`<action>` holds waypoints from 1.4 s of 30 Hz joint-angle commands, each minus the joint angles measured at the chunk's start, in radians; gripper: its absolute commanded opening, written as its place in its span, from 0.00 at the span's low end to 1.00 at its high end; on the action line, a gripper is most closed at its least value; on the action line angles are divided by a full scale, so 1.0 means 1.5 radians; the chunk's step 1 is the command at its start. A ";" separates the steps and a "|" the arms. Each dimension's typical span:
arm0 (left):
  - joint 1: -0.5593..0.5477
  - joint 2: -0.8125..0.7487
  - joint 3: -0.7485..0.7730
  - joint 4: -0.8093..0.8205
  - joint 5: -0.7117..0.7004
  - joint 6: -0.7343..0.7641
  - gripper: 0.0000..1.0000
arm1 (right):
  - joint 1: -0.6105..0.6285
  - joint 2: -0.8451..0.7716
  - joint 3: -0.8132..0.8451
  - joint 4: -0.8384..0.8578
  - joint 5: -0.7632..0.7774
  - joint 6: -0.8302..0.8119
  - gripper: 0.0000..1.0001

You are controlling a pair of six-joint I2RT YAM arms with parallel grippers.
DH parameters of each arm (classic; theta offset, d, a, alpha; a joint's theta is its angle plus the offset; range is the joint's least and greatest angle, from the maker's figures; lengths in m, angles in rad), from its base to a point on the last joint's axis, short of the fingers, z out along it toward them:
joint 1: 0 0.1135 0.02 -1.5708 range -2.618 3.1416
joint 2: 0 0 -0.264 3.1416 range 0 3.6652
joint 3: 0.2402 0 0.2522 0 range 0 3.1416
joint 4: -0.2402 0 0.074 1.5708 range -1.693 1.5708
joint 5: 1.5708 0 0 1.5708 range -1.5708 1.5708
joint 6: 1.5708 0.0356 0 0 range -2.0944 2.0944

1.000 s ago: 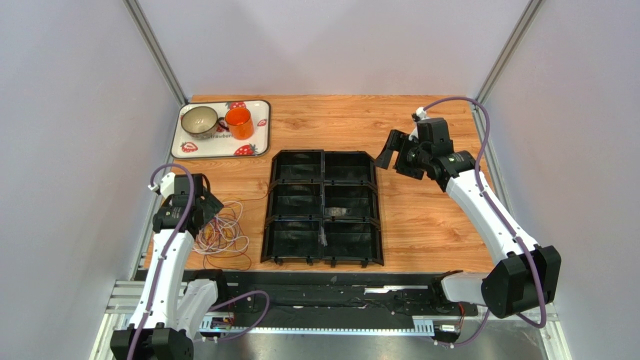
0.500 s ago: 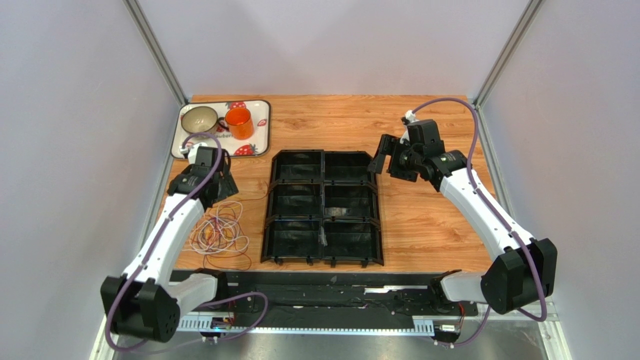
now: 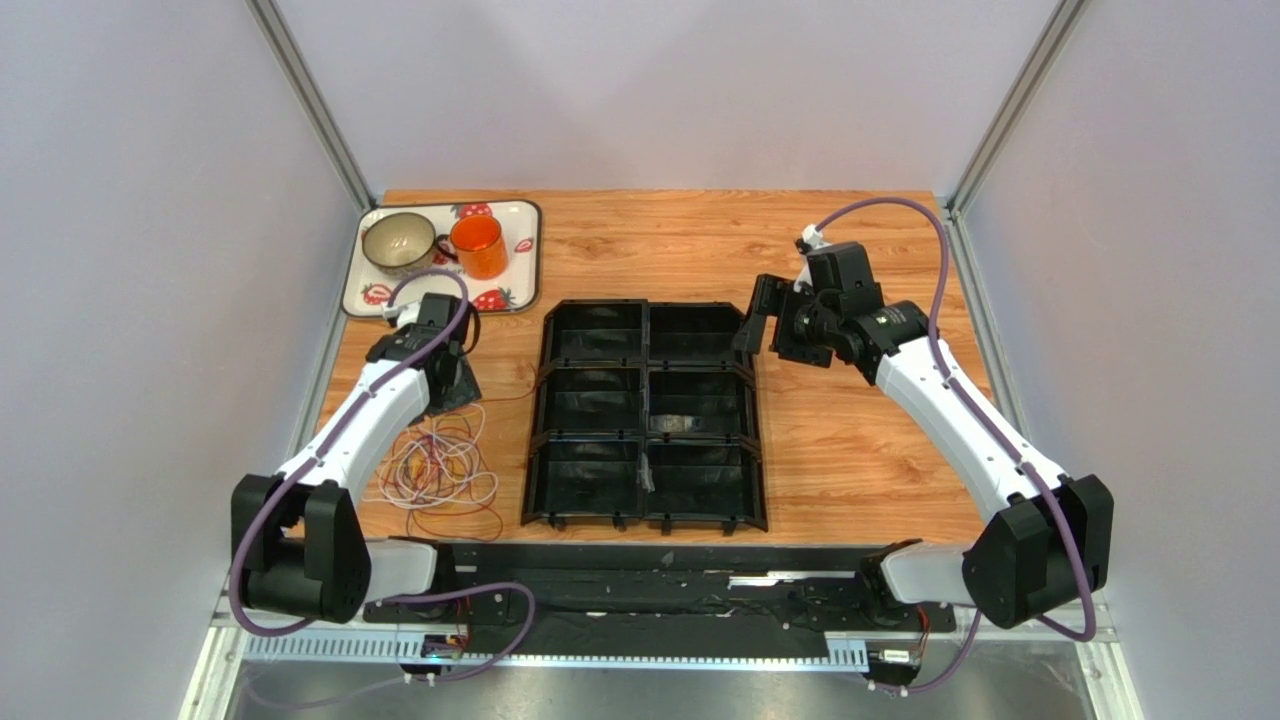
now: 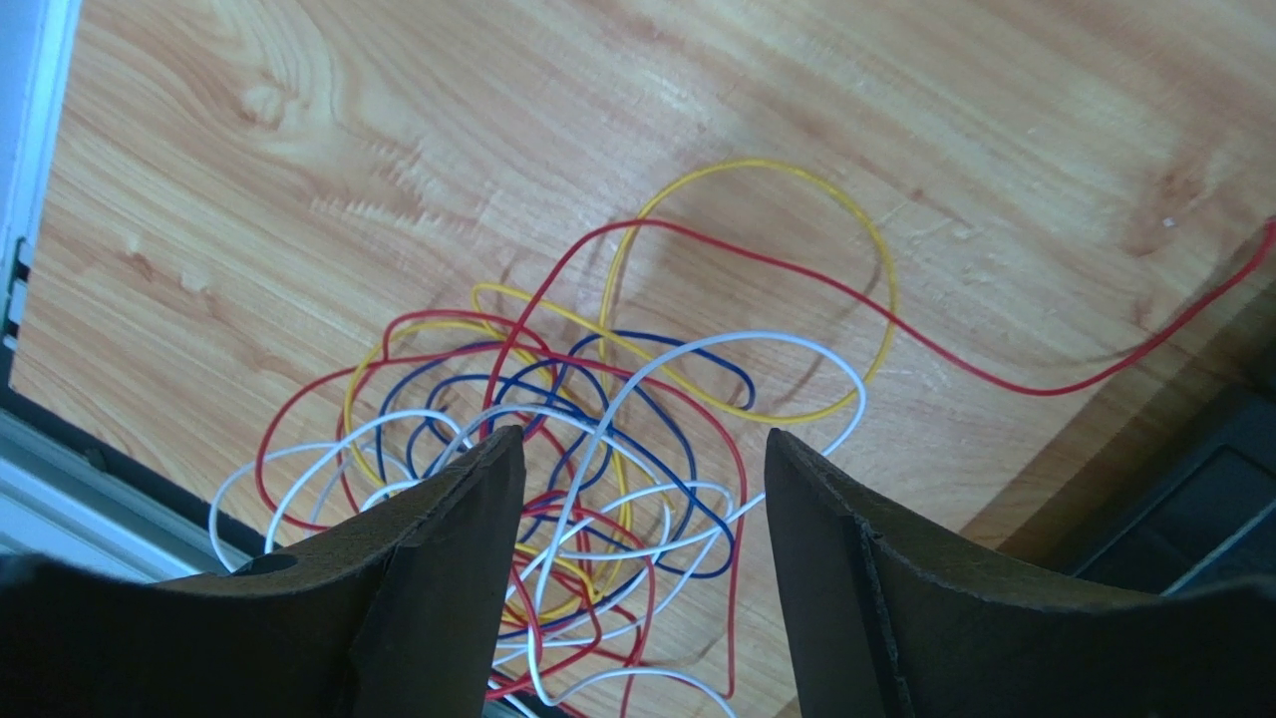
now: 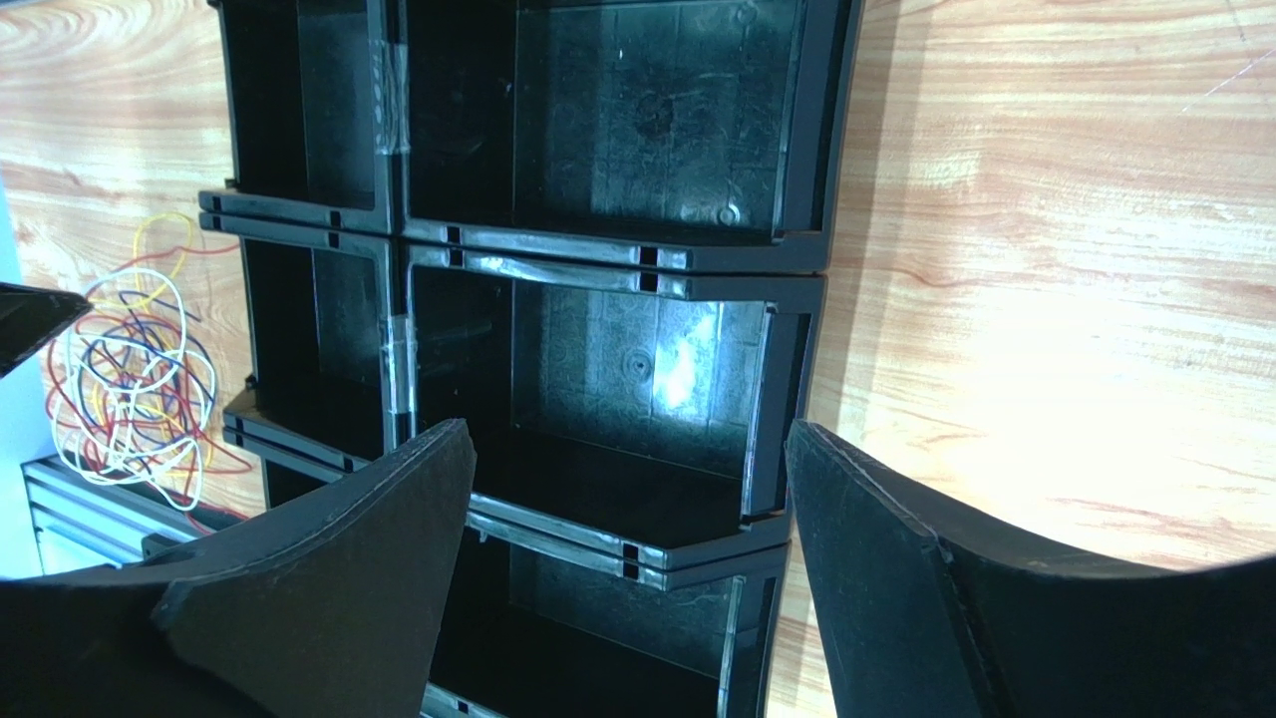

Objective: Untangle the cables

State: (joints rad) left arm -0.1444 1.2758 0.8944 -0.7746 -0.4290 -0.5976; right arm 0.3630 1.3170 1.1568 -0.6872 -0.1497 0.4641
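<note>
The cables (image 3: 439,465) are a tangle of thin white, red, yellow and blue loops lying on the wood near the table's left front. In the left wrist view the tangle (image 4: 569,449) fills the lower middle, and one red strand (image 4: 959,352) trails off right. My left gripper (image 3: 454,375) hovers over the tangle's far edge, its jaws (image 4: 644,437) open with no wire between the pads. My right gripper (image 3: 759,312) stands open over the far right corner of the black tray, holding nothing (image 5: 629,427). The tangle also shows at the left in the right wrist view (image 5: 135,374).
A black tray (image 3: 534,450) with six compartments sits mid-table. At the back left, a strawberry-print tray (image 3: 519,255) carries a bowl (image 3: 398,240) and an orange cup (image 3: 480,246). The table's metal front rail (image 4: 60,501) runs just in front of the tangle.
My left arm has stretched out, moving the gripper from over the tangle toward its far edge, with the jaws slightly narrower. My right gripper has shifted a little left toward the black tray.
</note>
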 commanded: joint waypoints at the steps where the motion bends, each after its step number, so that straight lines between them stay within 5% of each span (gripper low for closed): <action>1: -0.001 0.008 -0.025 0.011 -0.010 -0.040 0.70 | 0.010 -0.006 0.002 -0.002 0.015 -0.013 0.80; 8: 0.000 0.008 -0.045 0.031 -0.001 -0.058 0.61 | 0.016 -0.004 -0.003 -0.002 0.018 -0.014 0.80; 12: 0.000 0.025 -0.035 0.033 -0.004 -0.053 0.11 | 0.018 0.001 -0.004 -0.002 0.019 -0.014 0.80; 14: 0.000 0.032 -0.023 0.034 -0.008 -0.045 0.00 | 0.019 0.005 -0.005 0.000 0.019 -0.014 0.80; 22: -0.041 -0.018 0.168 -0.047 -0.028 0.001 0.00 | 0.023 0.007 0.007 -0.003 0.023 -0.011 0.80; 33: -0.175 0.043 0.744 -0.186 -0.108 0.140 0.00 | 0.032 -0.022 0.049 -0.029 0.024 0.005 0.80; 37: -0.185 0.002 0.785 -0.136 -0.068 0.188 0.00 | 0.037 -0.035 0.056 -0.031 0.016 0.011 0.80; 42: -0.184 -0.120 0.613 -0.028 -0.089 0.193 0.00 | 0.070 -0.048 0.064 0.000 -0.023 0.006 0.80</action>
State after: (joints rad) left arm -0.4164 1.2053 1.9785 -0.9092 -0.5346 -0.3641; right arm 0.4274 1.2881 1.2022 -0.7269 -0.1322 0.4683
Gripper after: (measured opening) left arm 0.008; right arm 0.800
